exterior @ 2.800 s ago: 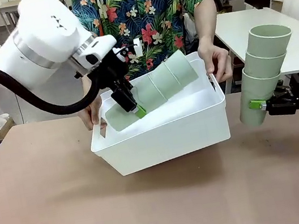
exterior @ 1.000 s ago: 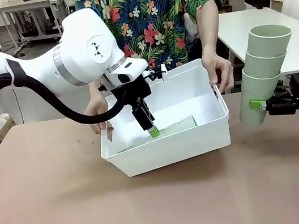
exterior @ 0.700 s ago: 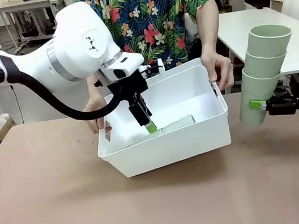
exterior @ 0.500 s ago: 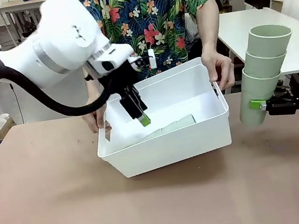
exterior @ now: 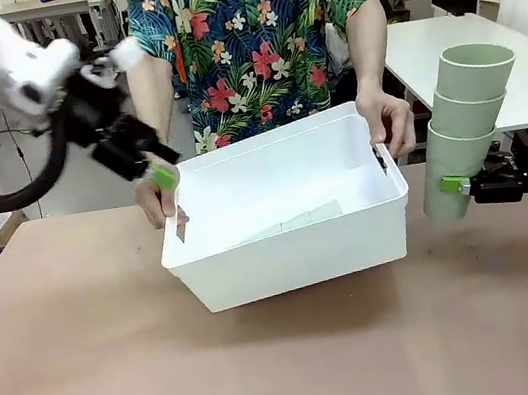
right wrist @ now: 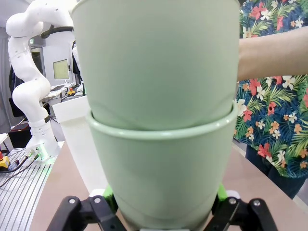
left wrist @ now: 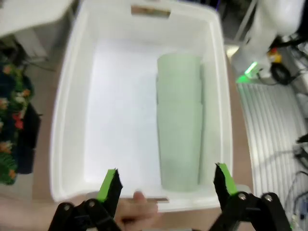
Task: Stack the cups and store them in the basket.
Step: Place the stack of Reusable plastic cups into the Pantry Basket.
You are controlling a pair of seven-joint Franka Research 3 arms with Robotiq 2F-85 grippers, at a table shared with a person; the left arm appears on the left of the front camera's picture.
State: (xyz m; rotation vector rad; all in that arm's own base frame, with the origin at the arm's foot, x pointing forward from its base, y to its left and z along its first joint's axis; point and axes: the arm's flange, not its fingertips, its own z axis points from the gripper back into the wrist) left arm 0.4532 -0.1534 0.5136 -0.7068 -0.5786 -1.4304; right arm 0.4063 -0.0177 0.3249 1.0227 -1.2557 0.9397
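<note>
Cups in your right gripper (exterior: 453, 186): the fingers clamp the bottom tumbler of an upright three-cup stack (exterior: 465, 128), held in the air just off the basket's right end.
Left gripper (left wrist: 166, 182): spread wide and holding nothing, above the basket's left end.
Stored cups (left wrist: 179, 120): a nested stack lying on its side, close to the robot-side long wall.
Basket (exterior: 294, 253): mid-table (exterior: 274, 378), with the person's hands (exterior: 158, 200) gripping both short ends.
Step in hand: probably storing the held stack. Carry it over the rim, tip it sideways, and lower it before releasing.
Edges: clear the right rim and the hand (exterior: 387, 116) on it.
Open room: bare white floor beyond the lying stack.
</note>
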